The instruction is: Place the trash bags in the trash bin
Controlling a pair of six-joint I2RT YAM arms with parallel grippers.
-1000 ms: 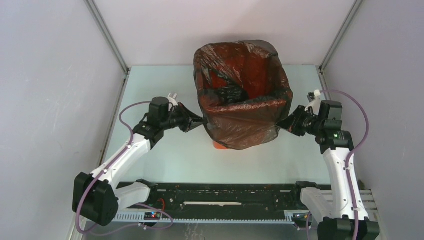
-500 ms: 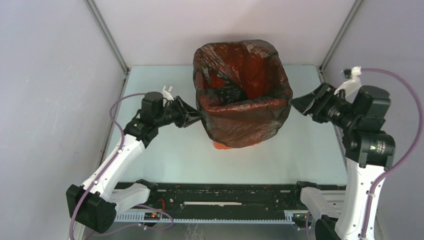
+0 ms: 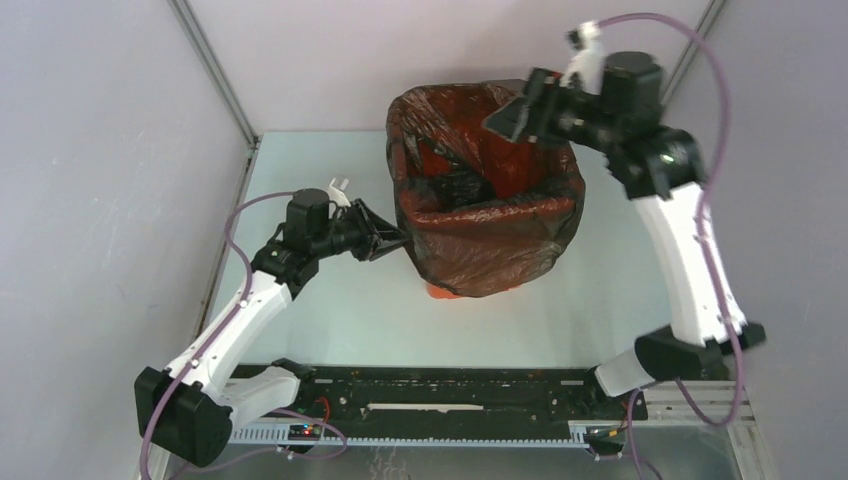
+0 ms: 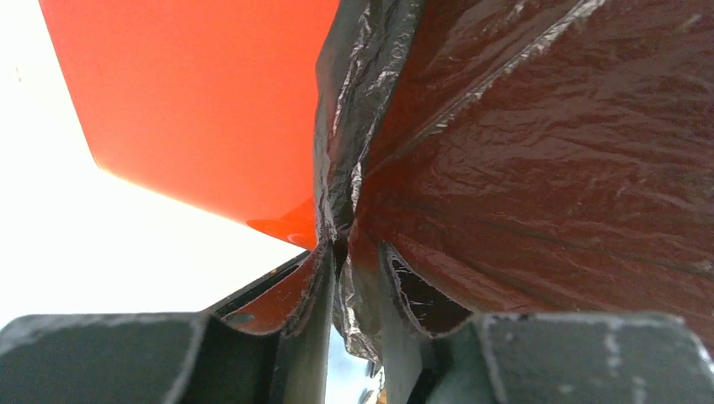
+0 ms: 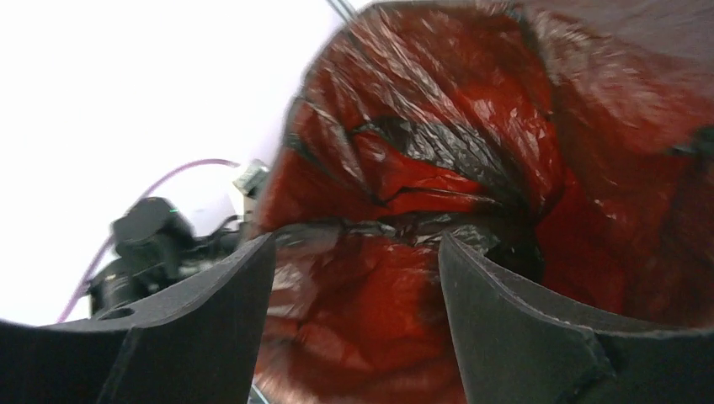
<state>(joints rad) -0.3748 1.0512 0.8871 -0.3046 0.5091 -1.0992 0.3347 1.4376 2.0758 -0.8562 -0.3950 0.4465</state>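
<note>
The orange trash bin [image 3: 440, 290] stands mid-table, lined with a glossy black trash bag [image 3: 490, 250] draped over its rim and down its sides. More crumpled black bag [image 3: 455, 185] lies inside. My left gripper [image 3: 398, 238] sits at the bin's left side. In the left wrist view its jaws [image 4: 354, 278] stand slightly apart around a loose fold of the bag [image 4: 547, 151], with light showing beside the fold, next to the bare orange bin wall [image 4: 194, 101]. My right gripper [image 3: 497, 118] hovers open over the bin's far rim and holds nothing. It looks down into the lined bin [image 5: 438, 168].
Grey walls with metal frame posts [image 3: 215, 75] close in the table on three sides. A black rail [image 3: 440, 395] runs along the near edge between the arm bases. The left arm [image 5: 143, 244] shows in the right wrist view beyond the bin.
My right gripper let go of the bag's right edge, opened wide, and swung up and left over the bin's far rim. My left gripper's jaws parted a little at the bag's left edge.
</note>
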